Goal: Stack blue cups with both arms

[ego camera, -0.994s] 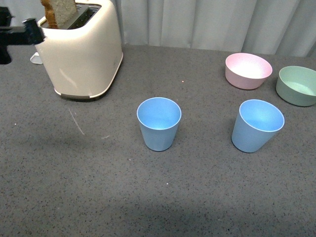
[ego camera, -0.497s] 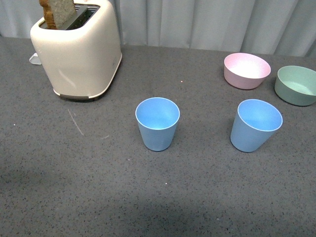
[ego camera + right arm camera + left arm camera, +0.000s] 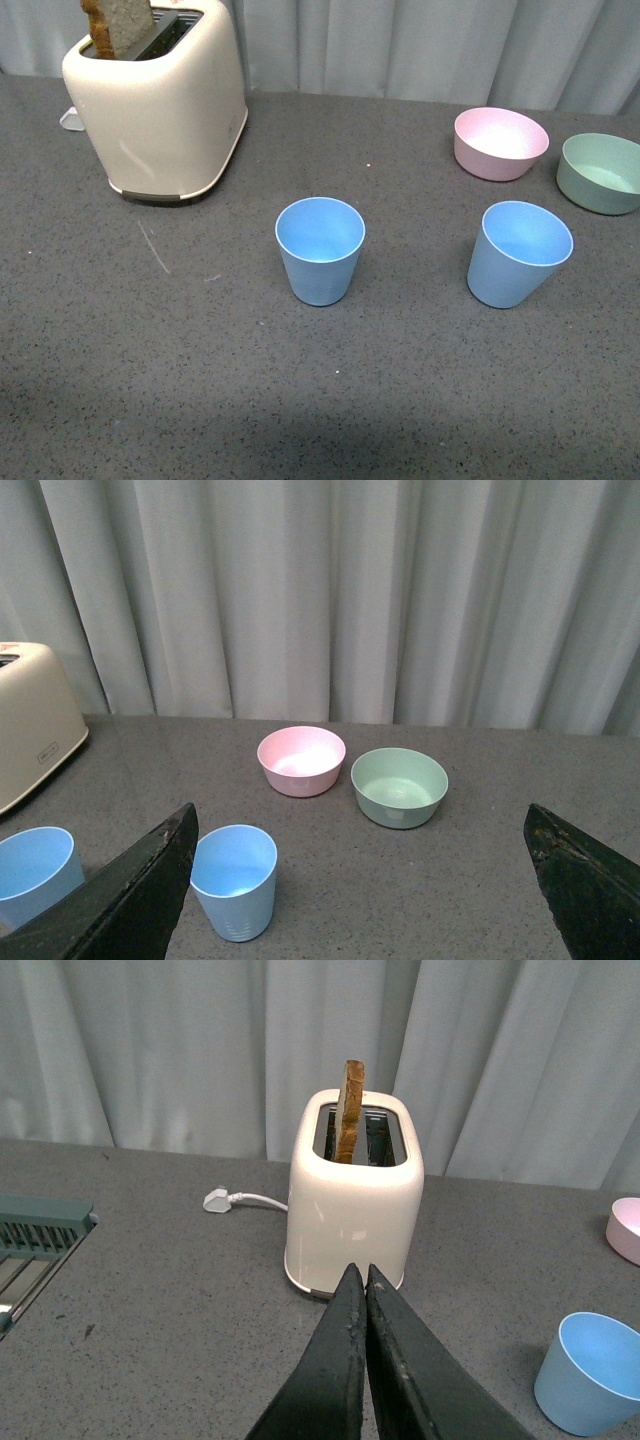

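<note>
Noting the left gripper (image 3: pixel 362 1275) gone from the front view since a second ago, fingers pinched together, empty. Finding the right gripper (image 3: pixel 360 810) spread wide, also empty. Leaves one blue cup (image 3: pixel 320 250) mid-table and the other blue cup (image 3: pixel 519 255) well apart, upright, untouched; stacking probably not yet begun.

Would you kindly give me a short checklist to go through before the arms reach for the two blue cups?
1. Left cup and right cup standing with openings up: ok.
2. Both cups empty inside: ok.
3. Cups apart, with room around each for a grasp: ok.
4. Right hand open for a grasp: ok, its fingers are spread wide.
5. Left hand open for a grasp: not ok, its fingers are pressed together.
6. Pink bowl and green bowl out of the way of the right cup: ok, both stand behind it without touching it.
</note>
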